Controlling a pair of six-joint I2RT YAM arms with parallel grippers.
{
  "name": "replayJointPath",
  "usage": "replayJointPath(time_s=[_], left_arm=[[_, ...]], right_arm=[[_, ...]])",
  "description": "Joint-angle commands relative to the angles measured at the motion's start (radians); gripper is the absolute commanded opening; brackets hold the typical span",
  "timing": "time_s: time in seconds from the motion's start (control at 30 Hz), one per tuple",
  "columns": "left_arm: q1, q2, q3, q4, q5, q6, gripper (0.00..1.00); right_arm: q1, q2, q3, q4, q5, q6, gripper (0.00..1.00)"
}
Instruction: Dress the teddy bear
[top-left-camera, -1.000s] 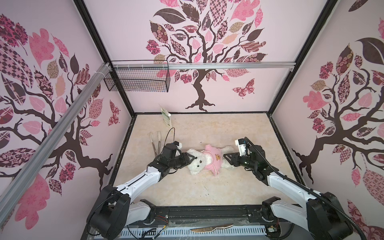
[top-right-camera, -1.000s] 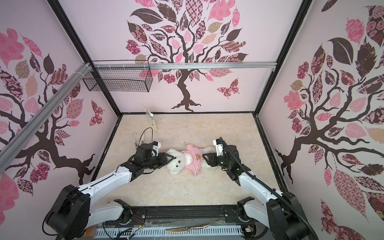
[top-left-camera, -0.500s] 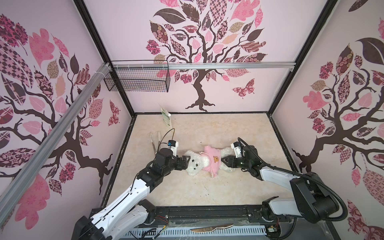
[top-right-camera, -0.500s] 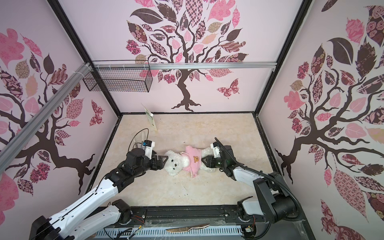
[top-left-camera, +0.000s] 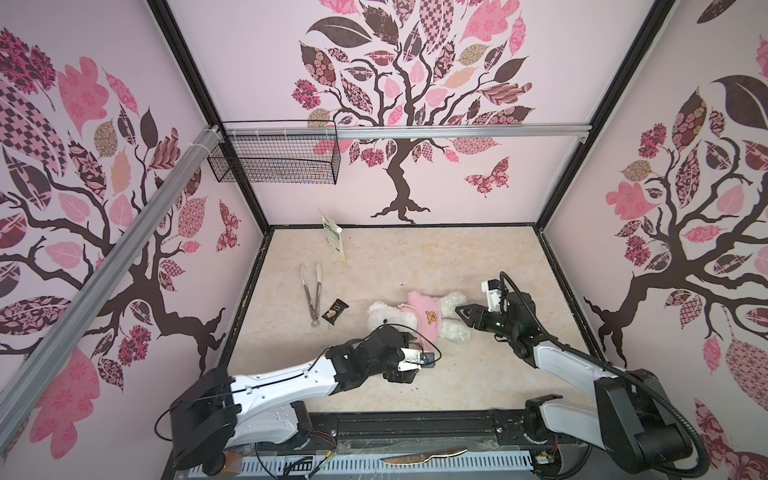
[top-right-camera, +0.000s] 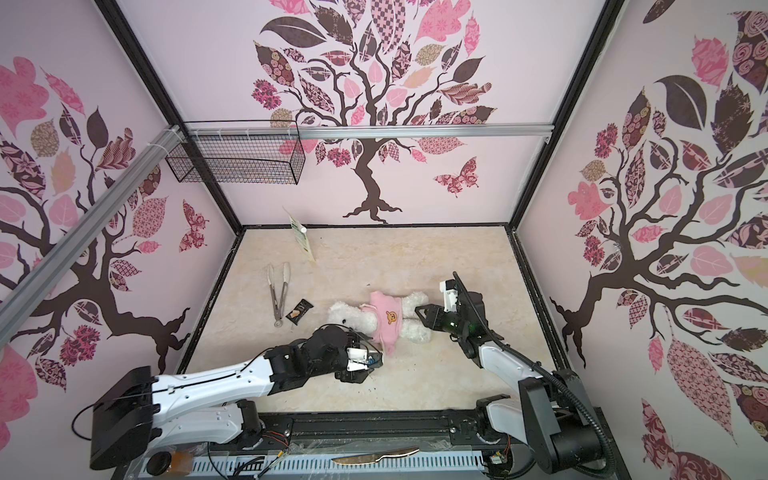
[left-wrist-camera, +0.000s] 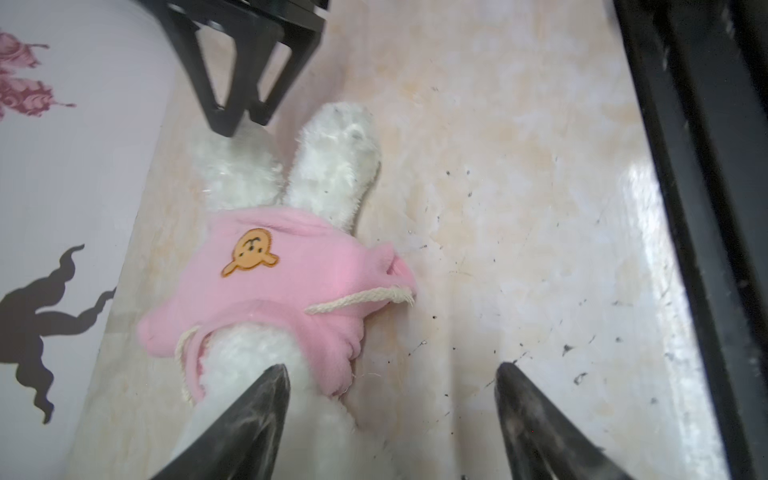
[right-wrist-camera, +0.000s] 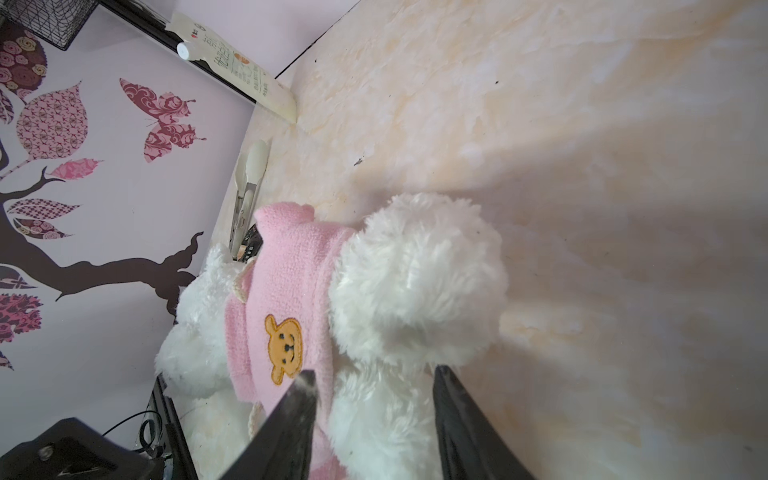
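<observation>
The teddy bear is white and fluffy and lies on the floor, head to the left and legs to the right. A pink hoodie with an orange bear-face patch wraps its torso, and one empty sleeve sticks out on the near side. My left gripper hovers open by the head on the near side. One of its fingers is over white fur and the other over bare floor. My right gripper is open at the bear's feet, its jaws straddling one fluffy leg.
Metal tongs and a small black packet lie left of the bear. A pale tube leans against the back wall under a wire basket. A knife rests on the front rail.
My left gripper has swung from the left of the bear's head round to its near side and opened wider. My right gripper has opened slightly at the legs.
</observation>
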Motion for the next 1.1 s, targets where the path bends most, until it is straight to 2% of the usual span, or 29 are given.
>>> replayJointPath(time_s=[0.0,0.17,0.3,0.5,0.8,0.97,1.07], left_arm=[[-0.006,0.081,0.054,0.118,-0.023,0.311,0.82],[-0.006,0.236,0.067,0.233,-0.083,0.494,0.83],[-0.006,0.350,0.079,0.405,-0.136,0.570,0.82],[0.000,0.470,0.129,0.489,-0.187,0.630,0.72],[0.044,0.535,0.122,0.626,-0.201,0.572,0.30],[0.066,0.477,0.106,0.633,-0.152,0.429,0.10],[0.081,0.410,0.096,0.571,-0.106,0.327,0.00]], right_arm=[[-0.006,-0.031,-0.012,0.018,0.009,0.018,0.49],[-0.020,-0.058,-0.038,0.021,0.027,0.024,0.49],[-0.023,-0.062,-0.039,0.021,0.025,0.025,0.49],[-0.024,-0.039,-0.036,0.031,0.002,0.030,0.49],[-0.023,-0.051,-0.051,0.042,0.001,0.034,0.49],[-0.022,-0.106,-0.033,-0.003,0.014,0.004,0.48],[-0.020,-0.179,-0.034,-0.016,0.039,-0.017,0.48]])
